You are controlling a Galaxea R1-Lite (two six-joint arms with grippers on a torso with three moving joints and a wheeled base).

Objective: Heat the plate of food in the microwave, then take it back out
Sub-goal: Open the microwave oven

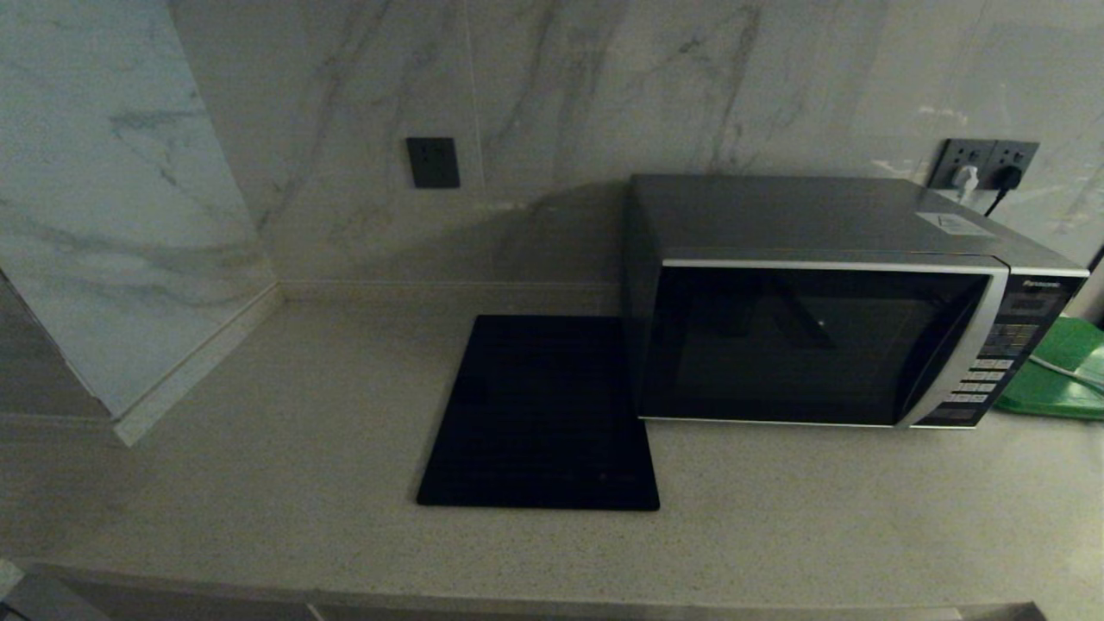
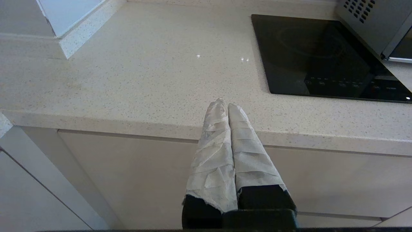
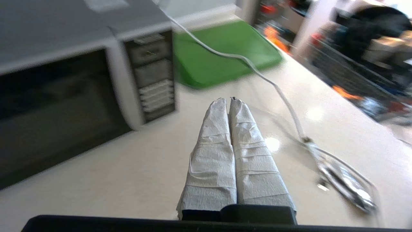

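Going from the left across the stone countertop (image 1: pixel 285 448), the corner where the marble walls meet is followed by a flat black induction hob (image 1: pixel 542 414) lying on the counter, its far right corner just beside the microwave (image 1: pixel 819 345), which stands to the right with its black glass door closed and its button panel (image 1: pixel 983 366) at the far right end. Beyond that panel lies a green tray (image 1: pixel 1056 371), and a white cable (image 3: pixel 276 90) runs across the counter in front of it. The left gripper (image 2: pixel 228 106) hangs low at the counter's front edge, below the bare stretch of worktop left of the hob, its cloth-wrapped fingers pressed together on nothing; that arm looks parked. The right gripper (image 3: pixel 229 101) is likewise clenched and empty, its tips pointing across the counter toward the green tray, with the microwave's button panel off to one side of the fingers and close by. The plate of food shows in none of the views: it is not on the visible counter, and the dark door glass does not reveal whether it sits inside. Judging from this, the step in hand is the approach to the microwave, and the right arm is plainly the nearer one, since the oven sits on the robot's right. The relation that matters is that the panel and the door's opening edge lie sideways from the right fingertips, so the hand would need to swing toward the oven front.
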